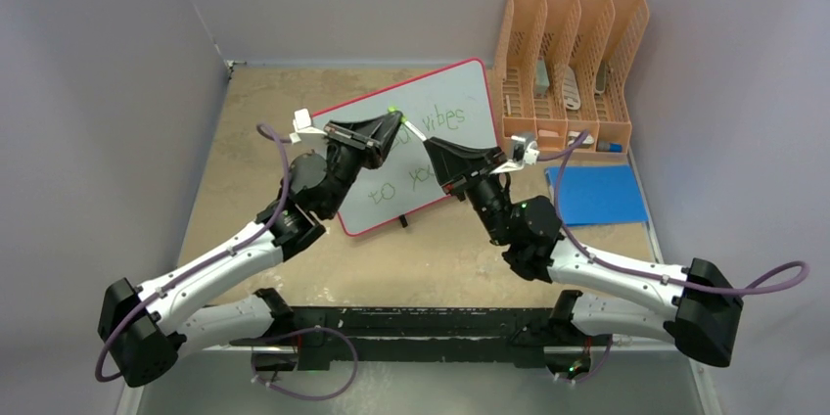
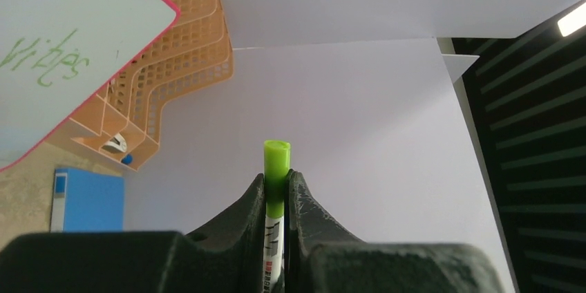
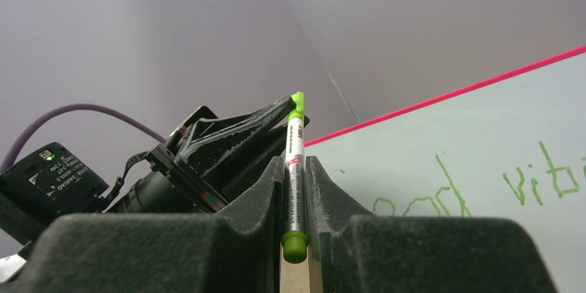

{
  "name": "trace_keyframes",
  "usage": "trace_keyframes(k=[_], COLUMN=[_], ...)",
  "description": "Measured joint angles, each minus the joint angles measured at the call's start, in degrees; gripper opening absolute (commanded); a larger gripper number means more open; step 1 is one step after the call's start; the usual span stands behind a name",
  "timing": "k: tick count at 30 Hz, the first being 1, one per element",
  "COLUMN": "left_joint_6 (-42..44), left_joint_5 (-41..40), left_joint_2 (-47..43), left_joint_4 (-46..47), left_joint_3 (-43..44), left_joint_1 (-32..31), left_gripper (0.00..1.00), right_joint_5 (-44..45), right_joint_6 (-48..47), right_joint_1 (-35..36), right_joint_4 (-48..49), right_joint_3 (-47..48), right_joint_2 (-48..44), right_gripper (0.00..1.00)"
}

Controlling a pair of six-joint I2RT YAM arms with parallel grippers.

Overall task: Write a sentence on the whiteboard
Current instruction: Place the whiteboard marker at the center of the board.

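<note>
Now: whiteboard long axis diagonal, near-left to far-right; left pincer, right pincer both clenched on marker.

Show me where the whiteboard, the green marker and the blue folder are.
whiteboard [image 1: 466, 87]: top external view, bare face near its upper right corner.
green marker [image 3: 295, 168]: right wrist view, white barrel between the fingers.
blue folder [image 1: 597, 195]: top external view, middle of its cover.
</note>
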Motion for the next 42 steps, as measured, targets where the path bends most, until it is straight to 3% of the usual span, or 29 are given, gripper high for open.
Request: trace_keyframes(k=[8,14,20,26,33,42], left_joint_6=[-0.44,1.11,7.74,16.68,27.82,37.38], left_joint_5=[7.54,8.31,7.48,2.62,-4.5,-8.61], left_joint_2=[-1.2,-3.45,-8.24,-13.46,-18.18,-16.26], left_joint_4=[-3.39,-9.05,-21.42,-37.2,-51.1,-59.17], left_joint_3=[-2.16,-2.45,0.04,6.12,12.33,14.19], left_joint_1=[-4.2,-4.07,-4.44,-4.44,-4.44,-4.44], left_gripper=[0.5,0.67,0.74,0.74,0.74,0.79], right_joint_5=[1.09,0.57,-0.37,-1.73,-10.82,-25.4], right_joint_6=[0.35,0.28,0.26,0.76,3.45,9.84], right_joint_1=[0.24,0.31,0.24,0.24,-0.09,-4.46], right_joint_4=[-3.06,-5.18,-11.28,-21.14,-31.5,-35.89], right_joint_3=[-1.05,-1.55,-2.8,-5.09,-7.89,-13.75], right_joint_2=[-1.55,-3.04,-7.41,-13.14,-15.1,-10.19], right_gripper=[0.0,0.0,0.0,0.0,0.0,0.0])
